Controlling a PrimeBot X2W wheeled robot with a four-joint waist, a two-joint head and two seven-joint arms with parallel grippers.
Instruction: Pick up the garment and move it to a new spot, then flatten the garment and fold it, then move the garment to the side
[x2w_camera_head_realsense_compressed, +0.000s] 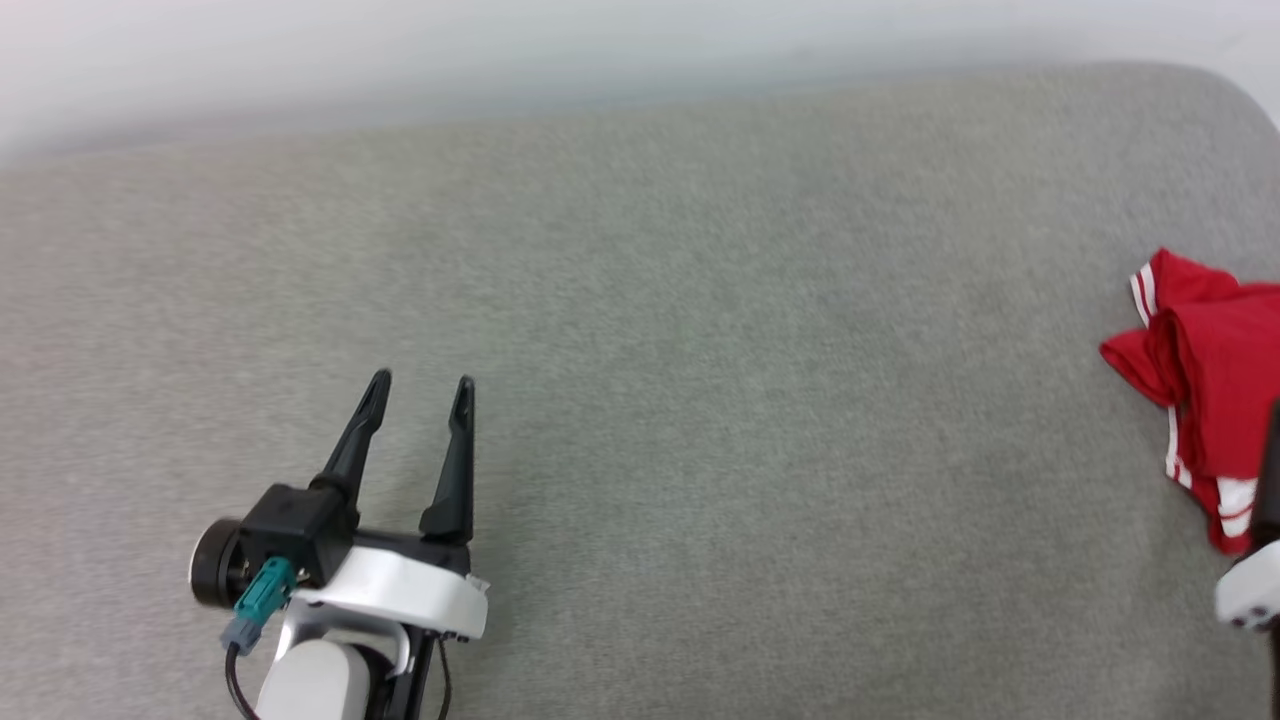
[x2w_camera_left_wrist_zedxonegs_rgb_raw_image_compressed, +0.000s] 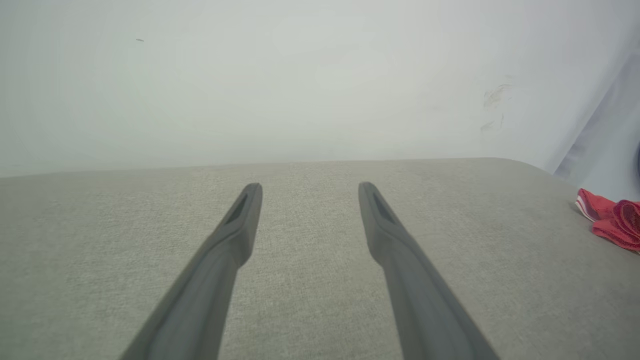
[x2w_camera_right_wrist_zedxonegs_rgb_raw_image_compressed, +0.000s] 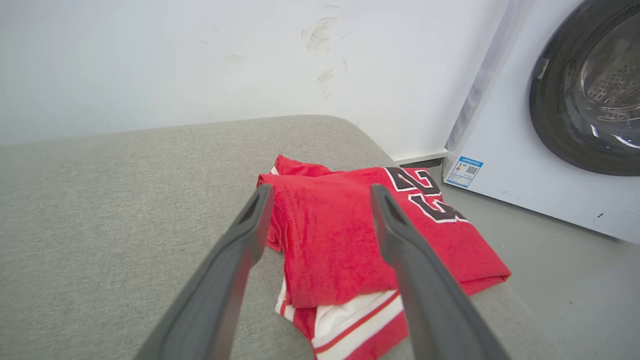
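Grey fabric surface, wide and flat, rounded at its far right corner. Far edge runs along a pale wall.

The garment lies at the surface's right side, close to the right edge and cut off by the frame in the head view. Right wrist view: the garment is in a folded bundle, red with dark white-outlined numerals on top and white and red striped trim showing at the near end. Its right corner reaches the surface's edge. It may hang over slightly, but the angle is too poor to say.

Left gripper sits at lower left over bare fabric, fingers spread apart with nothing between them, well apart from the garment. In its own wrist view the left gripper points toward the far edge, and the garment is a small red shape far to the right.

Right gripper hangs just above the garment, fingers spread wide, holding nothing. It is not touching the cloth.

Open room: a broad bare stretch from the left gripper across the middle to the garment. Beyond the right edge are grey floor and a white washing machine with a dark round door.
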